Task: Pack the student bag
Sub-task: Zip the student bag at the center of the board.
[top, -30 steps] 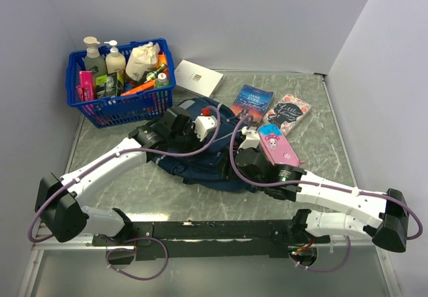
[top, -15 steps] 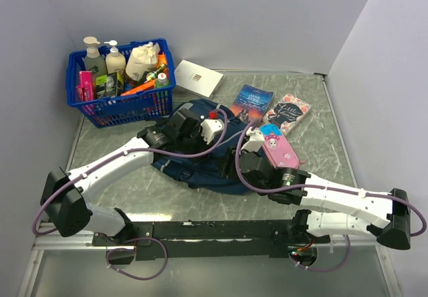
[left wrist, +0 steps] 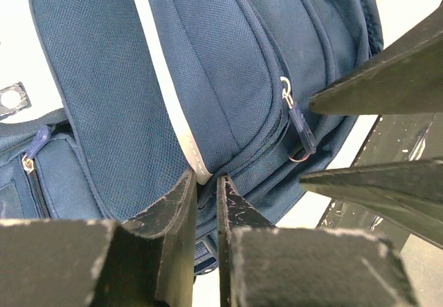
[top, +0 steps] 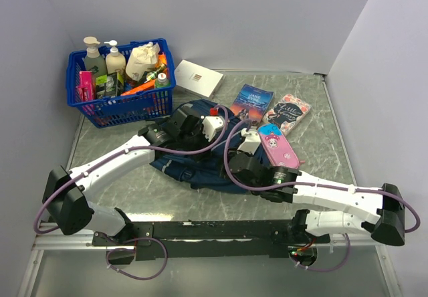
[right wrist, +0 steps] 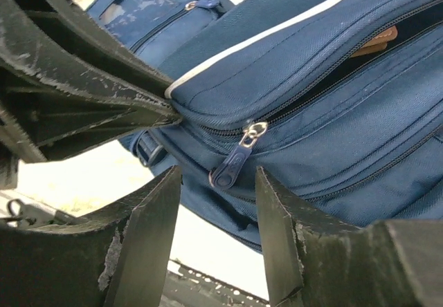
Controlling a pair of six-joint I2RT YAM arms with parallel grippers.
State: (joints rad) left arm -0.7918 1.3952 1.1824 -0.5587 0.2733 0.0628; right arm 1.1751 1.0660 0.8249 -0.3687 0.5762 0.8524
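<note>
The student bag (top: 187, 168) is a navy backpack lying in the middle of the table between the two arms. My left gripper (top: 214, 138) is shut on a fold of the bag (left wrist: 228, 79) beside its pale stripe, with the fingertips (left wrist: 187, 196) pinching the fabric. My right gripper (top: 229, 156) is open close against the bag (right wrist: 332, 113). A blue zipper pull (right wrist: 232, 163) hangs between its fingers (right wrist: 280, 210) without touching them. The main zipper is partly open. The left gripper's fingers (right wrist: 83, 92) show in the right wrist view holding the flap.
A blue plastic basket (top: 120, 102) full of bottles and small items stands at the back left. A white box (top: 198, 77), a dark book (top: 253, 102), a floral notebook (top: 287, 113) and a pink pencil case (top: 277, 147) lie behind and to the right of the bag.
My left gripper has moved right and away with the bag fabric pinched in it. My right gripper has turned slightly but barely moved.
</note>
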